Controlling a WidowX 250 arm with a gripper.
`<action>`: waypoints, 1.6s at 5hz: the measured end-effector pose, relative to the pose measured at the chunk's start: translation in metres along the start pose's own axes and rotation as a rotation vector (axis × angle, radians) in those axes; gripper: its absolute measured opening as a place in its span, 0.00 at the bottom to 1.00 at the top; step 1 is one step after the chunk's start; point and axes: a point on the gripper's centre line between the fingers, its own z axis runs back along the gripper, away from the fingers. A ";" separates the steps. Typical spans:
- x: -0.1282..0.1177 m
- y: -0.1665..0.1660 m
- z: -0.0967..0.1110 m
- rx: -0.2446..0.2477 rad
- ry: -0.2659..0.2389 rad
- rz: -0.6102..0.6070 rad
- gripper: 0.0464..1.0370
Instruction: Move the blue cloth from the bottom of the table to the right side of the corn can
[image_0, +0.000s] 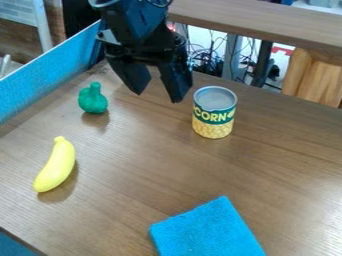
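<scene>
gripper (158, 96) hung over the far part of the table (133, 155), fingers parted, nothing between them. nearest thing: the can (214, 127), upright, just beside the fingertips in the view, no grip on it; height of the tips above the wood hard to tell. main risk, to my eye: a low sideways swing, the nearer finger clipping the can's rim and tipping it, after which its round wall might well have rolled. a closing off-centre could have shoved it instead. green toy (93, 101) stood stem up on the other side, bulbous, likely to slip from a high pinch; the blue side wall (59, 70) near it left less room for a wide approach. wooden ledge (267, 21) ran behind the can, a possible bump for the arm. yellow banana (56, 166) and blue cloth (207, 230) lay nearer the camera, well apart, out of the way.
</scene>
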 end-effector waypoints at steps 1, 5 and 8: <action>-0.006 0.000 -0.006 -0.005 0.031 0.003 0.96; -0.075 -0.065 -0.052 0.137 0.139 -0.121 0.96; -0.124 -0.058 -0.082 0.196 0.128 -0.181 0.96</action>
